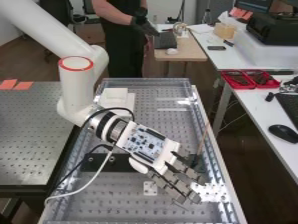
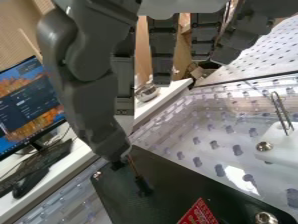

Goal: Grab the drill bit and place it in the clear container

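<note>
From my station, I had the hand open at the lower right of the high view, its fingers extended over the perforated bench. In the wrist view, I saw the drill bit left of lower centre, tilted, its dark lower end over the black plate. The thumb's tip was right beside its shaft; I couldn't tell whether they touched.
</note>
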Robot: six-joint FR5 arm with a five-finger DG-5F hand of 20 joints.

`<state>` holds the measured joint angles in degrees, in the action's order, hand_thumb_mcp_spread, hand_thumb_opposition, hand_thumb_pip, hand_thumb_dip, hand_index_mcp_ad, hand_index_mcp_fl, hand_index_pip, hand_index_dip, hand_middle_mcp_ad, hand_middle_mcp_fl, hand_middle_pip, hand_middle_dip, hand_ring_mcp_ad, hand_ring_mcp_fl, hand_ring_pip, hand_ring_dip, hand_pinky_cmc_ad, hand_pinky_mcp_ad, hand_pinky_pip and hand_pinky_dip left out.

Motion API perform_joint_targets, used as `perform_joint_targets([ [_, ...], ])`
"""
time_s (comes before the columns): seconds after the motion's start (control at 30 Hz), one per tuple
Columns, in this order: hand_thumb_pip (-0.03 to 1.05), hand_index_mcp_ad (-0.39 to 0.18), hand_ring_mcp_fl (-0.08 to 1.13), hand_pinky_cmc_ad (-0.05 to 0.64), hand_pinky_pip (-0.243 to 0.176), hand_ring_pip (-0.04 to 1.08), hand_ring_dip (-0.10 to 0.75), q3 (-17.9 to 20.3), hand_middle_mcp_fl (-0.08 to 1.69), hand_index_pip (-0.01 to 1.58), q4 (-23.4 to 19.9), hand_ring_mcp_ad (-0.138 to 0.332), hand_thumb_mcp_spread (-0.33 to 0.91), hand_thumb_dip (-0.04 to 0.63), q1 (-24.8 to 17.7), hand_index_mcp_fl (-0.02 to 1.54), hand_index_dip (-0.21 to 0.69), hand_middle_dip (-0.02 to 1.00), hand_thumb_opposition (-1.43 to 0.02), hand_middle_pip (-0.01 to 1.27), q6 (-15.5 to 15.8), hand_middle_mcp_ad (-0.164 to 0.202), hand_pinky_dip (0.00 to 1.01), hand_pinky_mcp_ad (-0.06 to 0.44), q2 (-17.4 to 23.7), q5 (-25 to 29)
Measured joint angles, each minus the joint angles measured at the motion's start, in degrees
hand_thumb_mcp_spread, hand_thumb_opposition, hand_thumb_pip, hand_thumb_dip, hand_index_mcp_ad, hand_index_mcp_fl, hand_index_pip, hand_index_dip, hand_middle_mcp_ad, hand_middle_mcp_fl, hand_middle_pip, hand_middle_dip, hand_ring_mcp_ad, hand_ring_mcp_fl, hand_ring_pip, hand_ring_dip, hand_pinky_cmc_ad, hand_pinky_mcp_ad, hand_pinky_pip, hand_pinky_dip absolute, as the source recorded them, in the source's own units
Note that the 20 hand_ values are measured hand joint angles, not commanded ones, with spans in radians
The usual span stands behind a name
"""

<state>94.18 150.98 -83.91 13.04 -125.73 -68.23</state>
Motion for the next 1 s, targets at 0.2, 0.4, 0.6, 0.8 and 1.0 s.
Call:
perform_joint_targets([
  [0.2, 0.50, -0.138, 0.03, 0.323, -0.094, 0.07, 0.005, 0.1, 0.23, 1.09, -0.1, 0.216, 0.59, 0.333, 0.0, 0.48, 0.438, 0.21, -0.91, 0.12, 0.0, 0.075, 0.15, 0.140, 0.1, 0.2],
  [0.4, 0.50, -0.138, 0.03, 0.323, -0.094, 0.07, 0.009, 0.1, 0.23, 1.08, -0.2, 0.213, 0.59, 0.333, -0.1, 0.47, 0.422, 0.22, -0.91, 0.13, 0.1, 0.075, 0.15, 0.147, 0.2, 0.3],
  [0.6, 0.50, -0.138, 0.03, 0.323, -0.094, 0.07, 0.009, 0.2, 0.24, 1.12, 0.1, 0.211, 0.59, 0.333, -0.2, 0.52, 0.422, 0.22, -0.91, 0.13, 0.0, 0.075, 0.14, 0.147, 0.2, 0.4],
  [0.8, 0.50, -0.138, 0.03, 0.323, -0.094, 0.07, 0.005, 0.3, 0.24, 1.12, 0.2, 0.211, 0.59, 0.333, -0.2, 0.52, 0.422, 0.22, -0.91, 0.13, -0.2, 0.075, 0.14, 0.145, 0.1, 0.3],
  [1.0, 0.50, -0.138, 0.03, 0.323, -0.094, 0.07, 0.009, 0.2, 0.25, 1.13, -0.1, 0.211, 0.59, 0.333, -0.3, 0.53, 0.422, 0.22, -0.91, 0.13, 0.0, 0.075, 0.14, 0.145, 0.0, 0.2],
])
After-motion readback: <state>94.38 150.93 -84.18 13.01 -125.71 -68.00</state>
